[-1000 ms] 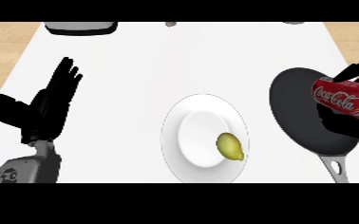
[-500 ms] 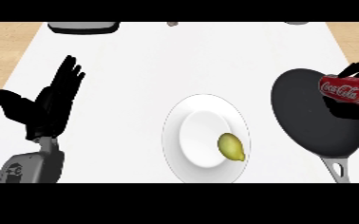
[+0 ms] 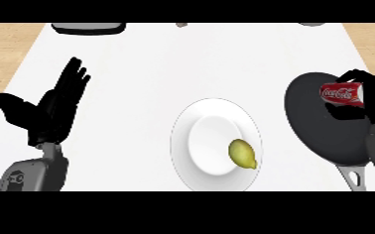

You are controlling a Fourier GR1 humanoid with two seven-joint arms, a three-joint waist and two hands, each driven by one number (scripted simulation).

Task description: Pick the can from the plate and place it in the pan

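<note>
**Head view: can held over the pan, release comes next**

Nearest you, at about nine o'clock, your left hand (image 3: 51, 106) rests at the counter's left side with its fingers straight and spread, holding nothing. It is well apart from everything the task concerns.

At six o'clock, near the middle, sits the white plate (image 3: 190, 171). The can is no longer on it; only a small yellow-green fruit (image 3: 243, 153) lies there, toward the plate's right half.

Out at three o'clock is the black pan (image 3: 311, 119), its handle (image 3: 356, 178) running toward five o'clock. Your right hand (image 3: 354, 113) is curled around the red can (image 3: 341, 93), which lies within the pan's outline, toward its upper right edge. The can's long axis runs roughly from nine to three o'clock, so it is on its side in your grasp. From this steep angle you cannot tell whether it is touching the pan's floor or hanging just above it.

The right hand is the only one placed for the job. You would probably do best to lower the can a little, nudge it toward the pan's centre at about eight o'clock from where it is, then let go.

Farthest off, at eleven o'clock, a grey appliance (image 3: 89, 28) sits at the counter's back edge.
</note>
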